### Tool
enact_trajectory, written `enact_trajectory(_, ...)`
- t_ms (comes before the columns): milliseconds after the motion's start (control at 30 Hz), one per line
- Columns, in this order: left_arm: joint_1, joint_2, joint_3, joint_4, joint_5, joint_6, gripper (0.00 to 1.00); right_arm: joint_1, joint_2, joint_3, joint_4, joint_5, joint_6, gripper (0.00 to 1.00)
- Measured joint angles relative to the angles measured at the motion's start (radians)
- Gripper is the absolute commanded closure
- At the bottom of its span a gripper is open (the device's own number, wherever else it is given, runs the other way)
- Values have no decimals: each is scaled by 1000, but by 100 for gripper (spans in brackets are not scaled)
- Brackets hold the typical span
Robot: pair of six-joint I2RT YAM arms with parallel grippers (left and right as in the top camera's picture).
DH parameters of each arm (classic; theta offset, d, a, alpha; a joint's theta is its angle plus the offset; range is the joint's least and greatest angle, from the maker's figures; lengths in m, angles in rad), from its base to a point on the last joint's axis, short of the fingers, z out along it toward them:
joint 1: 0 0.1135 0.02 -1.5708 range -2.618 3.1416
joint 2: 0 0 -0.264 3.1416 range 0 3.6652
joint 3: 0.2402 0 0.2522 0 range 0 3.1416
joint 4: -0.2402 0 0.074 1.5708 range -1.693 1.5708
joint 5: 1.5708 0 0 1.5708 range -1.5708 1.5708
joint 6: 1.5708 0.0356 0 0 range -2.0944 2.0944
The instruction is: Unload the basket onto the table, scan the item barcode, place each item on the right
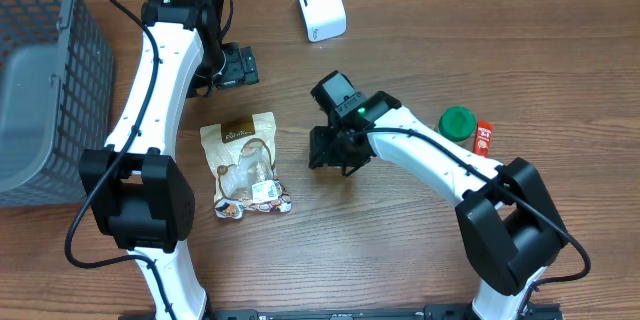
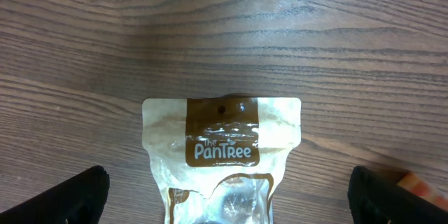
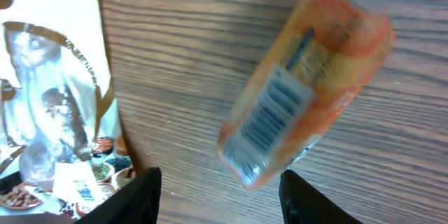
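At the table (image 1: 400, 260) centre, the right fingers (image 3: 143, 199) are parted near the orange packet (image 3: 301, 91), the left fingers (image 2: 80, 196) hang wide above a snack pouch (image 2: 222, 147), and the barcode (image 3: 269, 112) probably needs turning squarely toward the white scanner (image 1: 320, 5).

Robot lab bench staged as shop checkout. Evidence: left arm (image 1: 160, 70) and right arm (image 1: 430, 155), white-and-black, over wood-grain surface (image 1: 400, 250). Grey mesh shopping basket (image 1: 90, 80) at one edge. White boxy scanner (image 1: 321, 5) at far side. Packaged retail goods lying about: snack pouch (image 1: 245, 165), green-lidded tub (image 1: 457, 122), red sachet (image 1: 484, 137), orange packet (image 3: 301, 91) with printed barcode.
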Motion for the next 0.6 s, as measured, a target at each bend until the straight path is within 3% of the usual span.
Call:
enact_trajectory(467,0,0,0,0,0,0,0,-13,0,2,79,46,-93,45)
enact_trajectory(600,0,0,0,0,0,0,0,-57,0,3,154,51,-148,51)
